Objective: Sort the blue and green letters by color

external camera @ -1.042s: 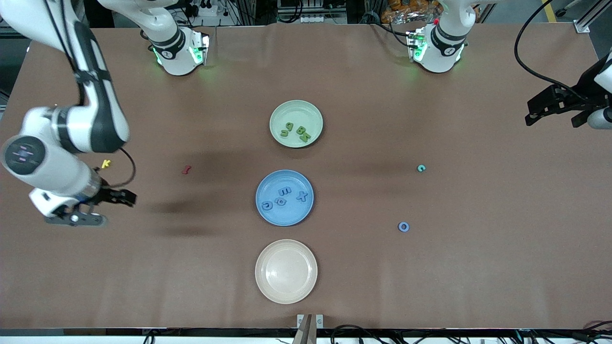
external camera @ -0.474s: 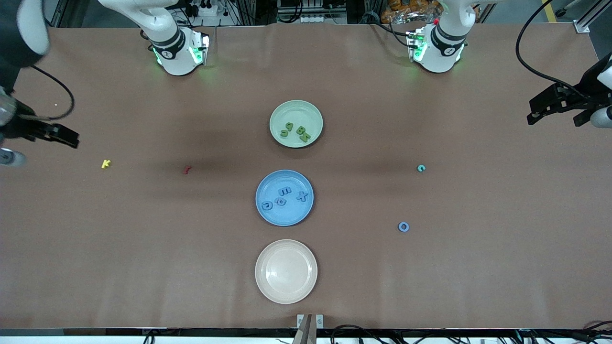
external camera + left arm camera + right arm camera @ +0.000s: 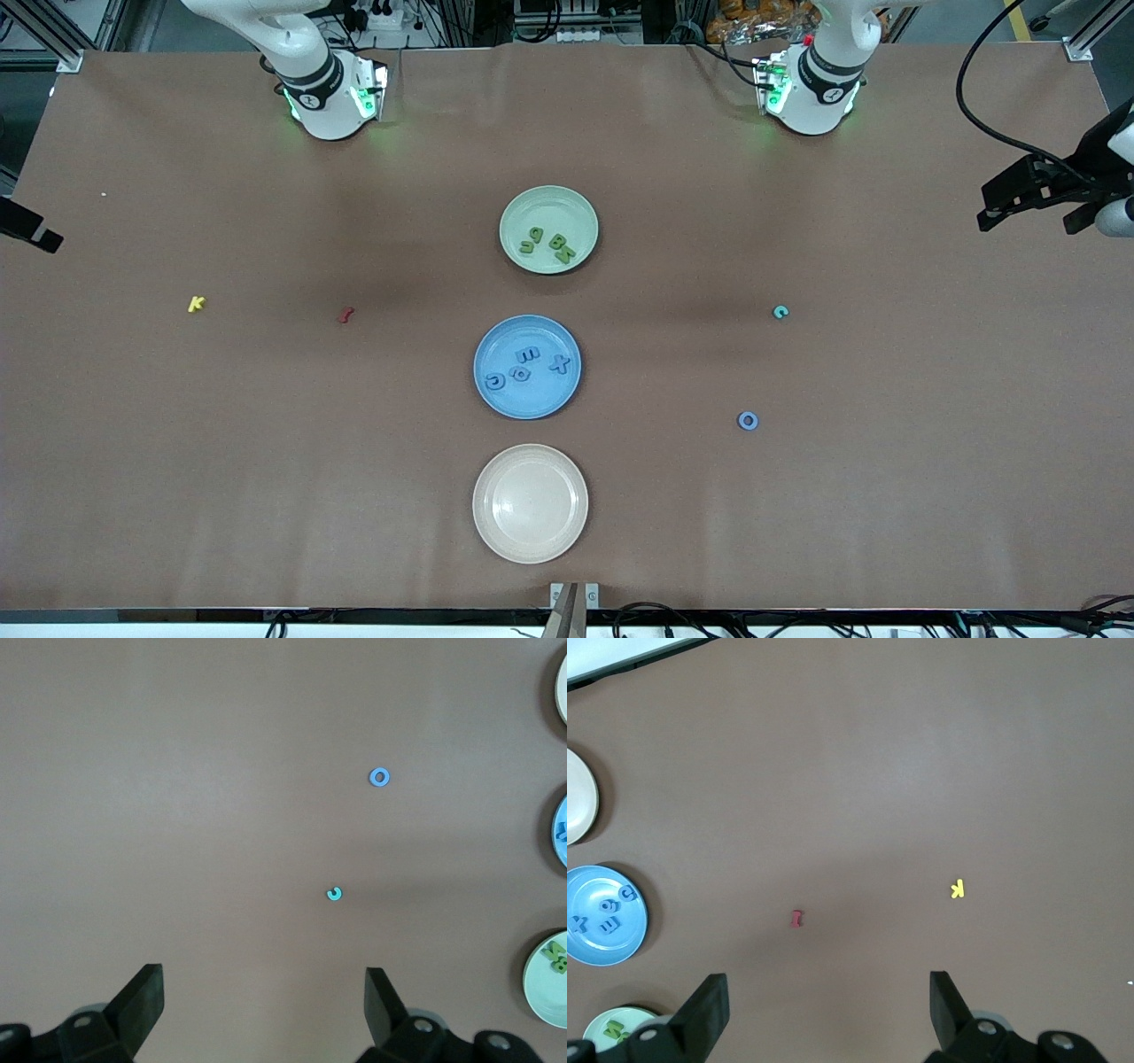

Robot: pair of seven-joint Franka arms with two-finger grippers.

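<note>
Several green letters (image 3: pixel 558 245) lie in the green plate (image 3: pixel 549 204). Several blue letters (image 3: pixel 523 368) lie in the blue plate (image 3: pixel 532 400). A loose blue o (image 3: pixel 748 420) and a teal c (image 3: pixel 780 311) lie on the table toward the left arm's end; both show in the left wrist view, the o (image 3: pixel 379 777) and the c (image 3: pixel 334 894). My left gripper (image 3: pixel 985 209) is open and empty high over that end's edge, also seen in its own view (image 3: pixel 264 979). My right gripper (image 3: pixel 828 985) is open and empty; only its tip (image 3: pixel 40 237) shows at the right arm's end.
An empty beige plate (image 3: pixel 530 502) sits nearest the front camera, in line with the other two plates. A yellow k (image 3: pixel 196 304) and a dark red letter (image 3: pixel 345 314) lie toward the right arm's end; the right wrist view shows the k (image 3: pixel 957 889) and the red letter (image 3: pixel 797 919).
My right arm has swung up and away from over the table near the yellow k, out to the table's edge. The left arm has barely moved. No letter has moved.
</note>
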